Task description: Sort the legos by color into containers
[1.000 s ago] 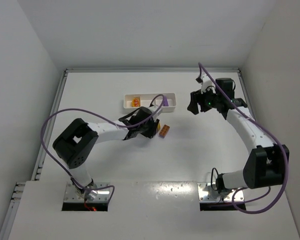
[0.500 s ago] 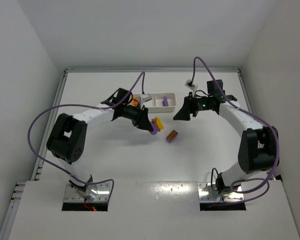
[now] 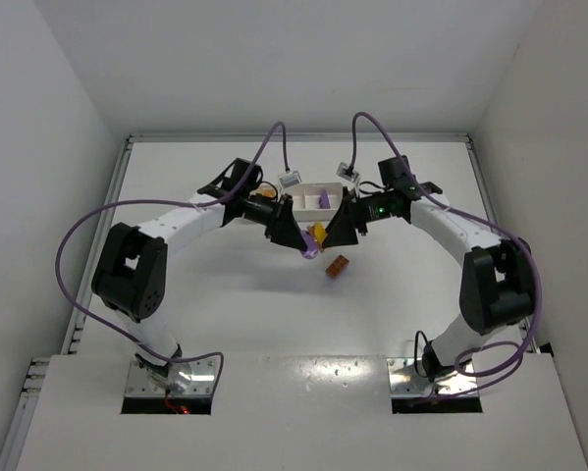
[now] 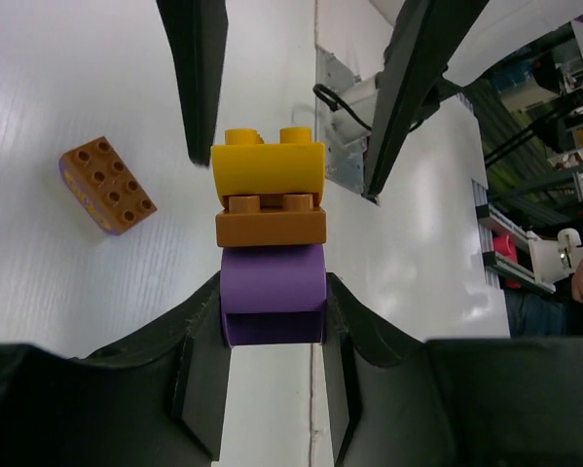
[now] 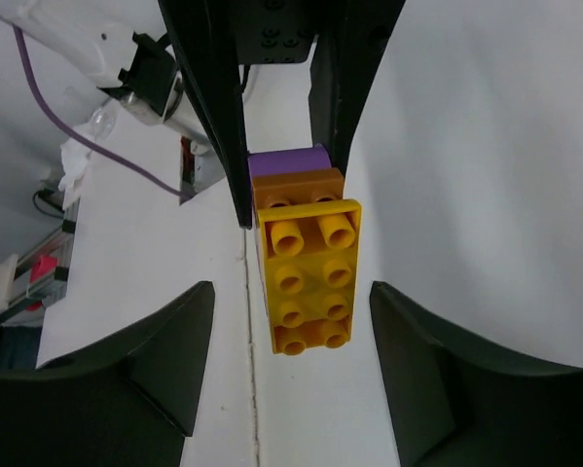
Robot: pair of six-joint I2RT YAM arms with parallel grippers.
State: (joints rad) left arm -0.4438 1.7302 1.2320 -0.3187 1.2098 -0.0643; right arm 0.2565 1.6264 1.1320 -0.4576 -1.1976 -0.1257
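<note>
The left gripper [image 3: 301, 243] is clamped on a purple brick [image 4: 272, 277], the bottom of a three-brick stack. An orange brick [image 4: 272, 226] sits on it, and a yellow brick [image 4: 268, 165] caps that. The right gripper [image 5: 289, 292] faces the stack, its fingers spread either side of the yellow brick without touching it. A loose orange brick [image 3: 337, 266] lies on the table [image 3: 225, 294] just in front. The white tray [image 3: 313, 185] sits just behind both grippers, with a second purple brick [image 3: 323, 200] toward its right end.
</note>
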